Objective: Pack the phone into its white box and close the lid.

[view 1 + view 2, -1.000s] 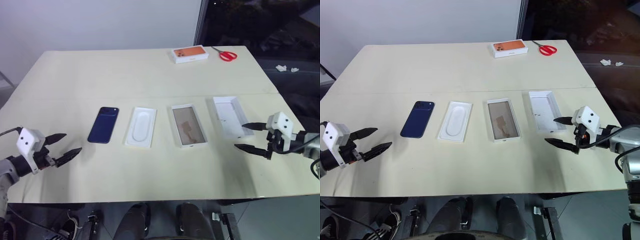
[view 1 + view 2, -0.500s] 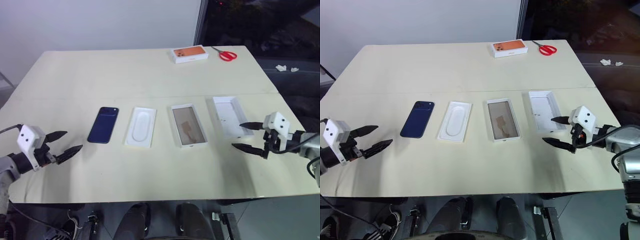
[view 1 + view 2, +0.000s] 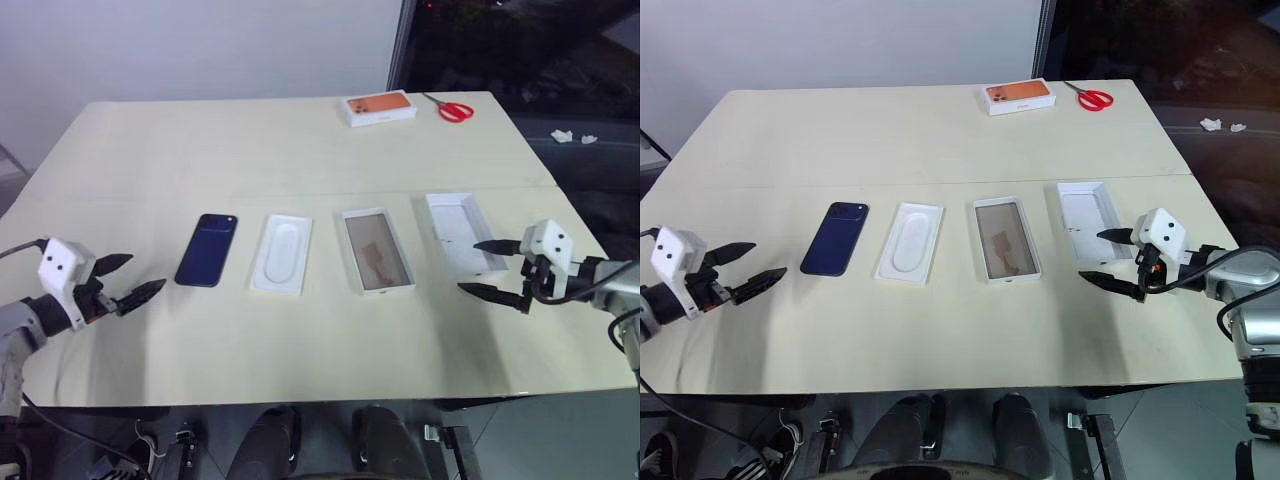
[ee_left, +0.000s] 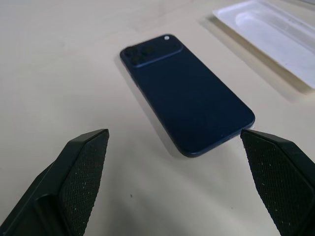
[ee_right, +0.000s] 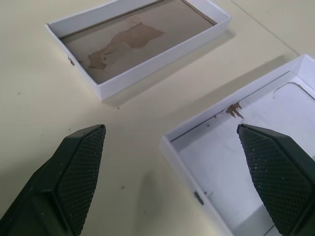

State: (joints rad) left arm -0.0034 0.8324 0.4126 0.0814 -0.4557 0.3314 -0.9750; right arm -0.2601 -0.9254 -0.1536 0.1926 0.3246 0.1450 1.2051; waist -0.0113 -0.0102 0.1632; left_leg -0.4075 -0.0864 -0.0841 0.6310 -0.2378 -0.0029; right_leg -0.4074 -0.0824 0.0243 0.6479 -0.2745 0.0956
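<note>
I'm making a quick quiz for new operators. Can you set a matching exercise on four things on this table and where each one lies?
Things:
1. phone
2. white box
3. lid
4. scissors

Places:
A. far edge of the table, beside the orange-pictured box
B. nearest the right gripper
C. nearest the left gripper
D. between the insert and the lid

Pairs: 1-C, 2-D, 3-B, 4-A

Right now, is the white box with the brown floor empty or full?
Empty. The white box shows its bare brown floor, and the phone lies apart on the table.
</note>
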